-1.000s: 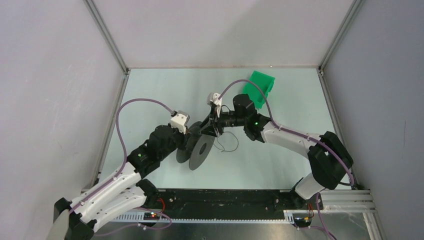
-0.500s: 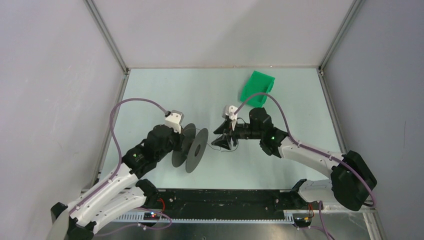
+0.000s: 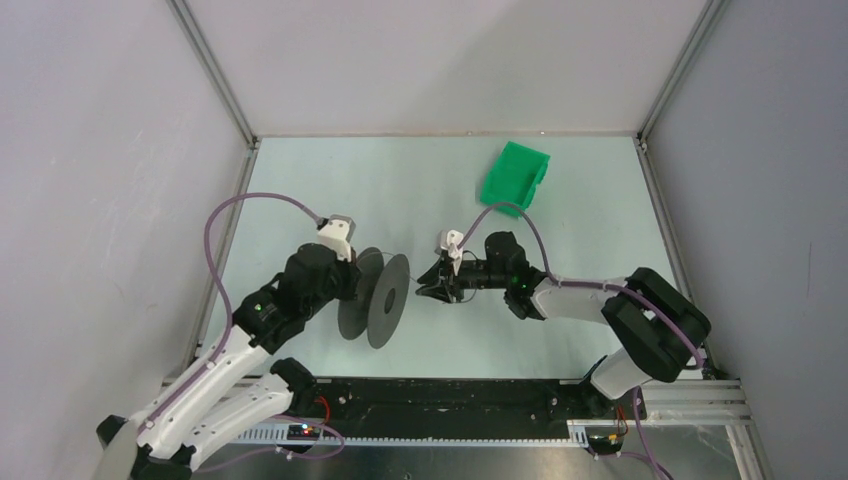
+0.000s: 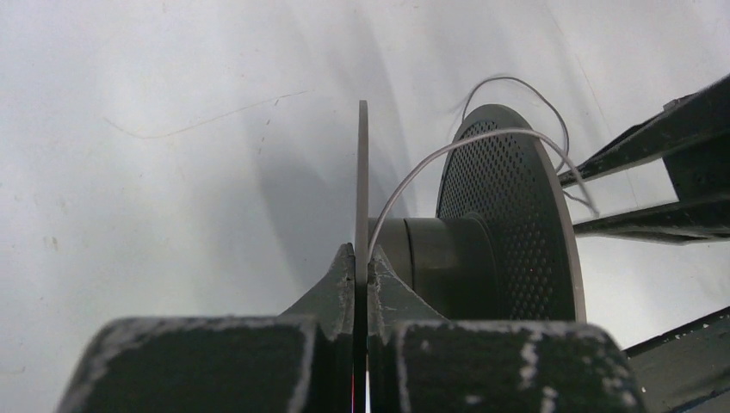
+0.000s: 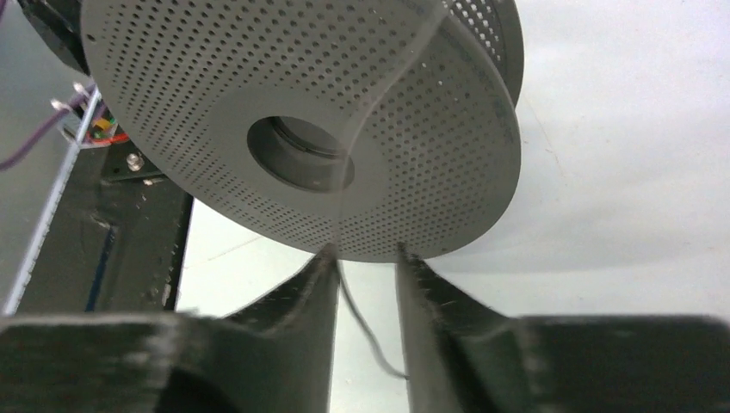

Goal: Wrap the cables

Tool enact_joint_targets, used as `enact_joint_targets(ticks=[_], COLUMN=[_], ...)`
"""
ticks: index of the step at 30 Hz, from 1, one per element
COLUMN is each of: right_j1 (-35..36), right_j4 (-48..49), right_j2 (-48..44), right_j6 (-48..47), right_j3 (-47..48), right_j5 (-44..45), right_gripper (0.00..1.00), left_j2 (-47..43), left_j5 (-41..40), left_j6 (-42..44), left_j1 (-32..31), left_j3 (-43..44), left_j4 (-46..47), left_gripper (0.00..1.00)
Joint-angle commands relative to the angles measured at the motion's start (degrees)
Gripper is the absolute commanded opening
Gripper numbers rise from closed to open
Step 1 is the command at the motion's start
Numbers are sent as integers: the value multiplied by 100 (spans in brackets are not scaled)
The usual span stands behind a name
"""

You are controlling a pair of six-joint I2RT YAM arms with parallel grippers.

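Observation:
The black perforated reel (image 3: pixel 388 298) stands on edge, left of centre. My left gripper (image 3: pixel 350 292) is shut on the rim of its near flange (image 4: pixel 361 172). The cable (image 4: pixel 508 131), a thin wire, rises from the hub and arches over the far flange (image 4: pixel 508 224) toward my right gripper's fingers (image 4: pixel 654 138). My right gripper (image 3: pixel 432 287) points at the reel's outer flange (image 5: pixel 430 155) from the right. Its jaws (image 5: pixel 363 251) stand apart, and the wire (image 5: pixel 361 323) hangs loose in the gap against the left finger.
A green bin (image 3: pixel 515 175) sits at the back right of the pale table (image 3: pixel 580 230). Grey enclosure walls and aluminium posts stand on both sides. A black rail (image 3: pixel 450 395) with the arm bases runs along the near edge.
The left arm has drawn the reel left and nearer. The right gripper has come away from the reel, swung down and right, and now faces its outer flange.

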Motion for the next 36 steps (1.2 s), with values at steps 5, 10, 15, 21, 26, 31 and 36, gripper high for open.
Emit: enact_joint_targets(ticks=[5, 10, 15, 21, 26, 31, 36], right_j1=[-749, -950, -584, -51, -11, -68, -183], right_j4=[800, 672, 575, 748, 1285, 1403, 697], right_j2=[95, 149, 299, 390, 575, 842, 599], right_j6=[488, 539, 729, 600, 661, 703, 1202], right_j3=[5, 5, -39, -96, -169, -182, -249], right_j5=[513, 383, 432, 388, 250, 760, 2149], right_gripper=[2, 1, 1, 8, 22, 37, 42], left_j2=[-441, -432, -666, -692, -675, -748, -713], left_j5=[455, 1172, 1495, 1562, 1445, 1048, 929], left_j6=[-240, -553, -1066, -1476, -1422, -1371, -1401], left_j1=[397, 689, 1216, 1653, 1653, 1655, 1653], left_j3=[681, 1102, 1488, 1920, 1850, 1785, 1772], left_j4=[-404, -644, -661, -738, -740, -739, -736], left_gripper=[0, 0, 0, 0, 0, 0, 0])
